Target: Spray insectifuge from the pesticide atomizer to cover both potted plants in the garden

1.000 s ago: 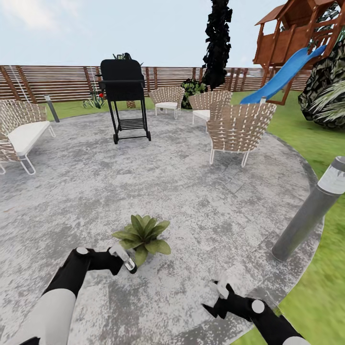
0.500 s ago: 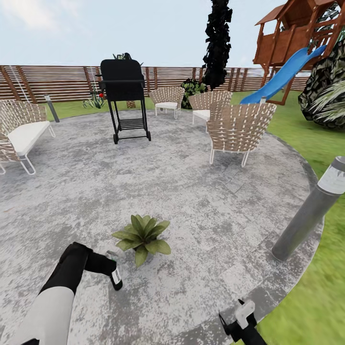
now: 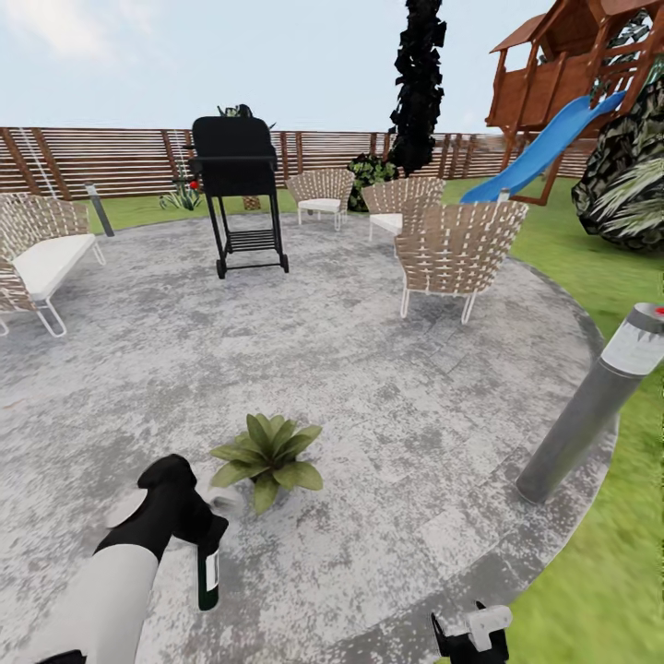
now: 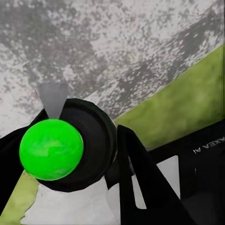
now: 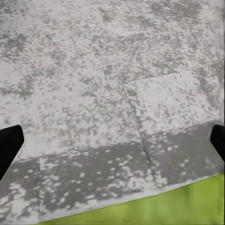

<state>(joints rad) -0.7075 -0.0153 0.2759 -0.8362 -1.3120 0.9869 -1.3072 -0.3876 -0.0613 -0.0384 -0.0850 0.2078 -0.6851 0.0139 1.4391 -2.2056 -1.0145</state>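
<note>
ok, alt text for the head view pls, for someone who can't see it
The left gripper holds a dark green atomizer pointing down, beside a small potted plant on a round grey stone patio. Behind stand a black grill, wicker chairs and a wooden fence.

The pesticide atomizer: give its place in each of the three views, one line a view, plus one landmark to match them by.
Head view: the pesticide atomizer hangs from the left gripper, low and left, near the potted plant.
Left wrist view: seen end-on, a dark round body with a bright green end.
Right wrist view: not in it.
Shared landmark: the speckled grey stone patio meeting the lawn.
</note>
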